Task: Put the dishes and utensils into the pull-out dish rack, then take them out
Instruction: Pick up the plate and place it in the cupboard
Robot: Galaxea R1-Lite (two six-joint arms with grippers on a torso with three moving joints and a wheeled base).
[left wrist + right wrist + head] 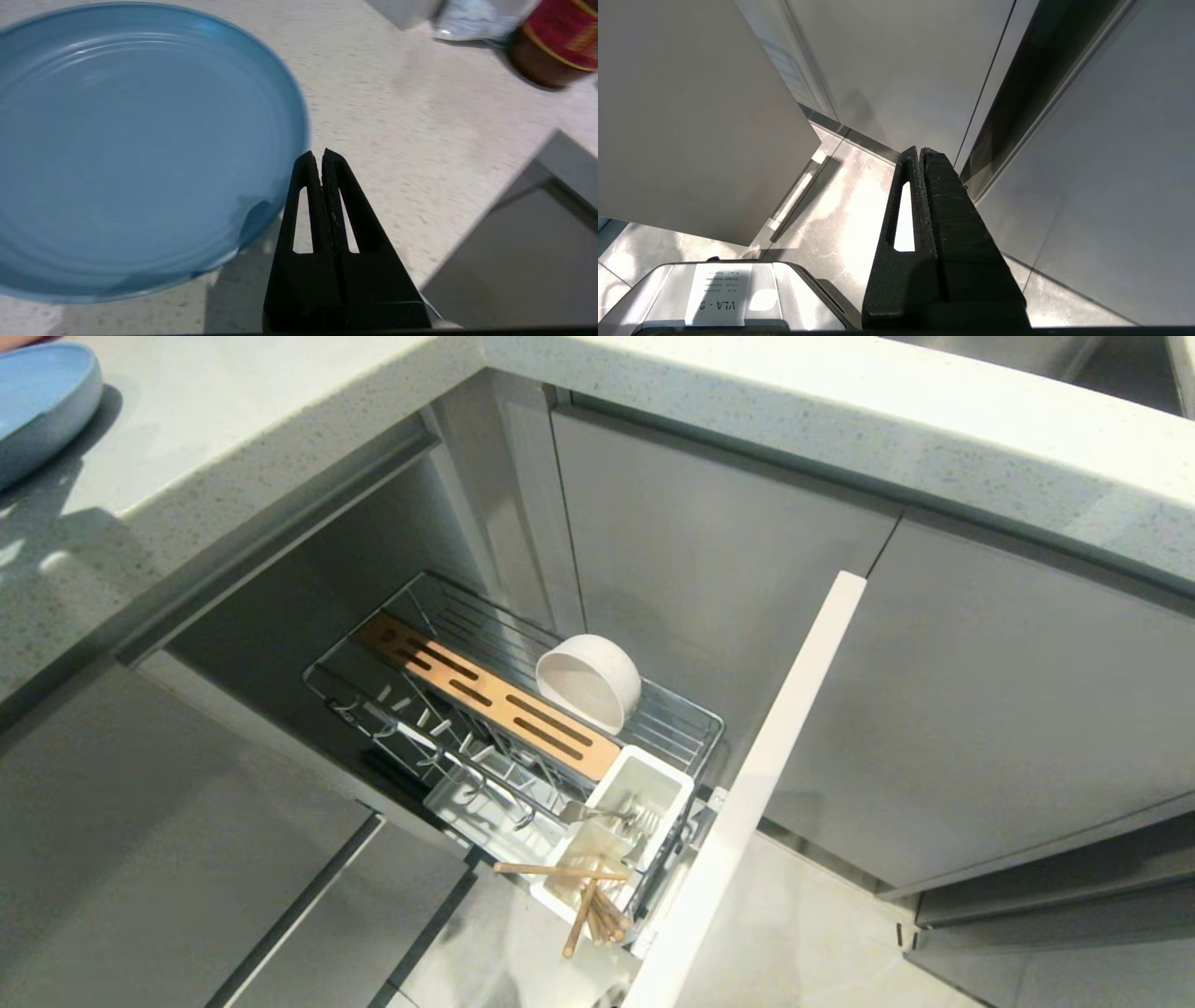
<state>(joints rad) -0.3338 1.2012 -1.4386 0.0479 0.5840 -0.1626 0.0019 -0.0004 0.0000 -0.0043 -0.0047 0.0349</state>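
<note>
Item: light-blue plate (140, 149), flat on the table (397, 116); pull-out dish rack (523, 728) open below.

Left gripper (322, 156) fingers clenched, empty, beside the plate rim. Right gripper (920, 154) clenched, parked near floor. Rack holds white bowl (590, 679), chopsticks (583, 896). Advice: spread fingers, pinch the rim, stand the plate between prongs.

— Head view? Looks down from high up at the pull-out dish rack (523, 728) under the counter (840, 420).
— Left wrist view? Sits very near the blue plate (135, 149), facing down past the left gripper (317, 156) onto that counter.
— Shares anything? Same plate (42, 406), far left in the head view.
— Right wrist view? Hangs low, facing the floor (840, 205) and cabinet fronts (901, 65) behind the right gripper (917, 151).
</note>
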